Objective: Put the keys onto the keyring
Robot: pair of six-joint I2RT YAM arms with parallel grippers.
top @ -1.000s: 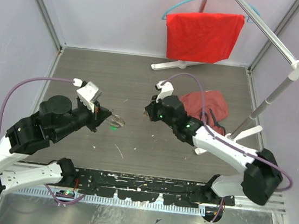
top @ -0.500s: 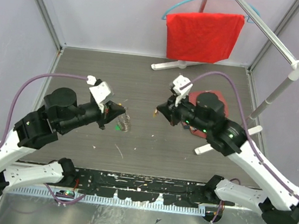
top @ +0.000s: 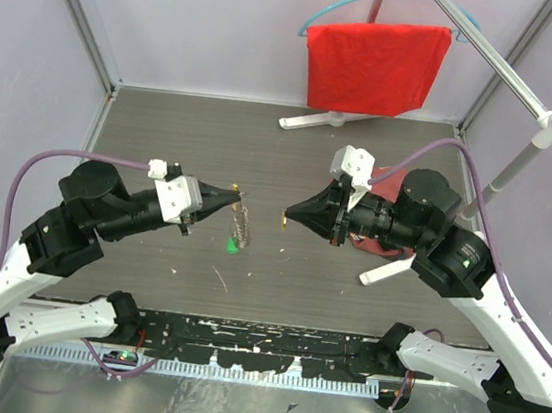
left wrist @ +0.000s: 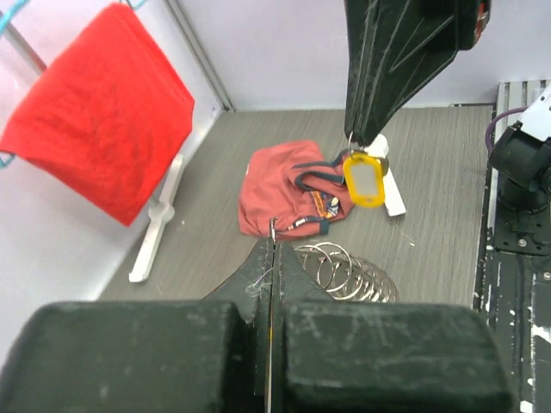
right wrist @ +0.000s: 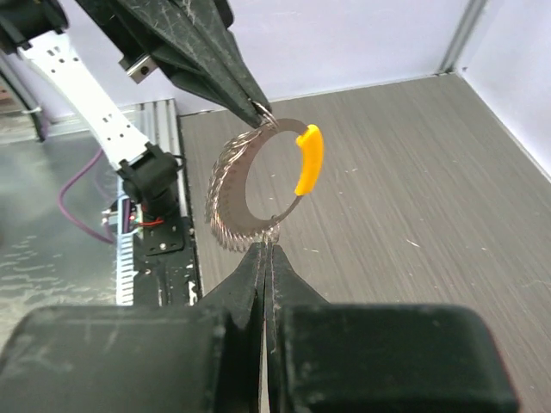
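Near right hand (top: 288, 214), keyring (top: 241, 224) closer now

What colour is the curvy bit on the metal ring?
The curved piece of the keyring is yellow, seen best in the right wrist view.

No words, brands, numbers or signs could be read in any view. The yellow key tag (left wrist: 364, 179) had a pale label window that showed no writing, and the orange print on the crumpled red garment (left wrist: 288, 194) was too small to make out.
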